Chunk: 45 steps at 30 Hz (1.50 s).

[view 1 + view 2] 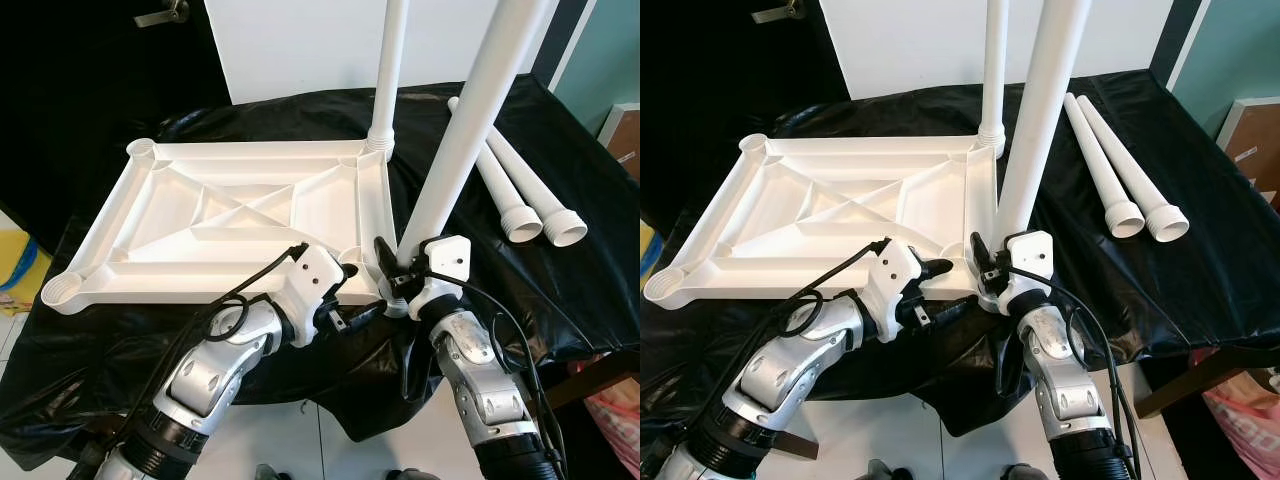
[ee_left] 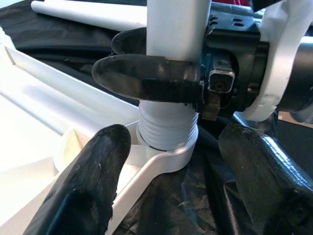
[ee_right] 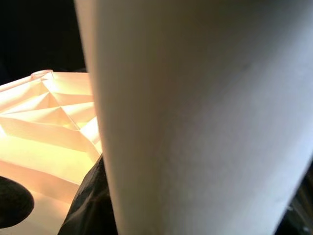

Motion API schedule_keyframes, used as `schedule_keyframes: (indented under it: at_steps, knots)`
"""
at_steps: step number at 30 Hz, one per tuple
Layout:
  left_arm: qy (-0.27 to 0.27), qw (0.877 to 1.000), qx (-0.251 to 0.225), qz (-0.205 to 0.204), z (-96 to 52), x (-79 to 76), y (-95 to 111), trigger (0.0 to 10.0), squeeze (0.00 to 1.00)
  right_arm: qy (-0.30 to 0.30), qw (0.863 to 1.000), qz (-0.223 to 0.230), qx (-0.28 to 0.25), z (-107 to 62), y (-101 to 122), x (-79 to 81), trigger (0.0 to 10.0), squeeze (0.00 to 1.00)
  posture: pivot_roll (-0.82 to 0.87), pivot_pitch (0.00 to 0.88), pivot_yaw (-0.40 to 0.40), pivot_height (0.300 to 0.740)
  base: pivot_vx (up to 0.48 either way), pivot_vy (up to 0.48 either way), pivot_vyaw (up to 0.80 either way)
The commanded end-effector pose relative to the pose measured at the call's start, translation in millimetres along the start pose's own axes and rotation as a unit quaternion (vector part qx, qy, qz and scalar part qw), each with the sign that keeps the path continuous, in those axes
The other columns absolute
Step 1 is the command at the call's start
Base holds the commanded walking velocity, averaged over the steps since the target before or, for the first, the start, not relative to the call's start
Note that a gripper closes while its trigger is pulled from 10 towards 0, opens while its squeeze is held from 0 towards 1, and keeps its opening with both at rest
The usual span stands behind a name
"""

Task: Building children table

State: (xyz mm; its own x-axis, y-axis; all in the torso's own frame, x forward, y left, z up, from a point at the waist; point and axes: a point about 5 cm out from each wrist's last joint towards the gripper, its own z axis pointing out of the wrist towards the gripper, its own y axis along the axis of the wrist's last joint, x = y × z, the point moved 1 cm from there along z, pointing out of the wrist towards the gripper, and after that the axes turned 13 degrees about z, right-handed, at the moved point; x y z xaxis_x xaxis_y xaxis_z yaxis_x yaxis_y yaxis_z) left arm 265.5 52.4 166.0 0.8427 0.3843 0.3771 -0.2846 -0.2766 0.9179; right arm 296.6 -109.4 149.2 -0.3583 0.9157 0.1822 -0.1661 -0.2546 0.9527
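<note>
Gripping a white table leg (image 1: 455, 150) near its threaded foot, the right gripper (image 1: 392, 262) has its jaws clamped around the tube at the near right corner socket (image 2: 168, 152) of an upturned white plastic tabletop (image 1: 230, 215). The tabletop lies upside down on a worktop (image 1: 560, 290) draped in crinkled, glossy black sheeting. The left gripper (image 1: 345, 300) sits just beside that same corner, its jaws spread wide on either side of it and holding nothing.

The leg leans slightly, so the step in hand, seating it, likely calls for bringing it upright over the socket before turning, with the left gripper steadying the corner so the threads do not cross.

Smooth, matte plastic throughout: the tabletop's underside shows raised diagonal ribs and a round socket at each corner. One leg (image 1: 388, 70) stands fitted at the far right corner; two spare legs (image 1: 510, 180) with flared ends lie side by side to the right
</note>
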Motion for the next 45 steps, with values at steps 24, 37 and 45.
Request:
schedule_keyframes:
  at_steps: [24,37,45]
  knots:
    - [-0.01,1.0,0.001,-0.012,-6.4,-2.1,8,10.0,0.0,0.067,0.994,-0.064,0.049,-19.6,-37,-3.0,10.0,0.0,-0.1,0.123,0.056,0.74,0.0,0.0,0.0]
    - [-0.012,1.0,0.001,-0.011,-6.9,-1.9,9,10.0,0.0,0.059,0.995,-0.017,0.08,-22.3,-49,-4.2,10.0,0.0,-0.1,0.119,0.059,0.74,0.0,0.0,0.0]
    - [-0.013,1.0,-0.001,-0.01,-7.5,-1.6,10,10.0,0.0,0.014,0.993,0.014,0.12,-19.6,-57,-13.2,10.0,0.0,-0.1,0.113,0.06,0.74,0.0,0.0,0.0]
